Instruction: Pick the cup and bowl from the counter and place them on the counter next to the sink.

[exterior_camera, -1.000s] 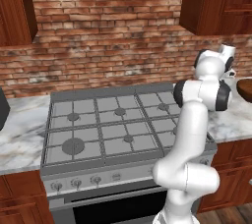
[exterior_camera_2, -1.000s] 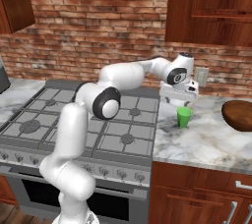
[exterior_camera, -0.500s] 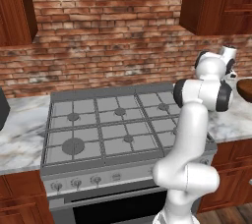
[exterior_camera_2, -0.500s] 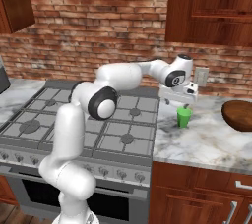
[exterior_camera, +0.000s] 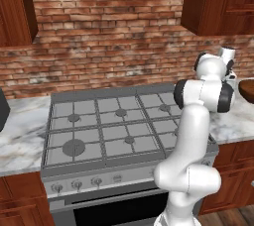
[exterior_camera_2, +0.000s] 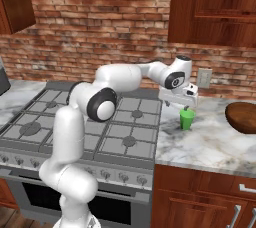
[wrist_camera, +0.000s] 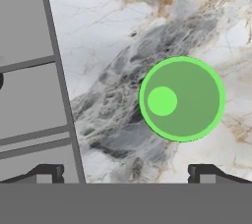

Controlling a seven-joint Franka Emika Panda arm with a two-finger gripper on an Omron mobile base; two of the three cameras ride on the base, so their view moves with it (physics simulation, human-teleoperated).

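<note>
Since a second ago the pincer [exterior_camera_2: 184, 106] has barely shifted, hovering above the cup [exterior_camera_2: 187, 119], jaws spread wide and empty. That cup stands upright on the bench [exterior_camera_2: 210, 142] beside the stove [exterior_camera_2: 100, 127], the bowl [exterior_camera_2: 242, 117] well apart, but the pincer must centre over the cup before descending.

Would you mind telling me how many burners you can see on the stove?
6, in two rows of three on the stove: three along the back near the brick wall, three along the front. The arm crosses the right side in the left base view, partly covering those burners.

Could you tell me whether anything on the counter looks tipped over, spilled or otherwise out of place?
Nothing stands out. The cup stands upright and empty on the counter, and the bowl sits level farther along it.
</note>
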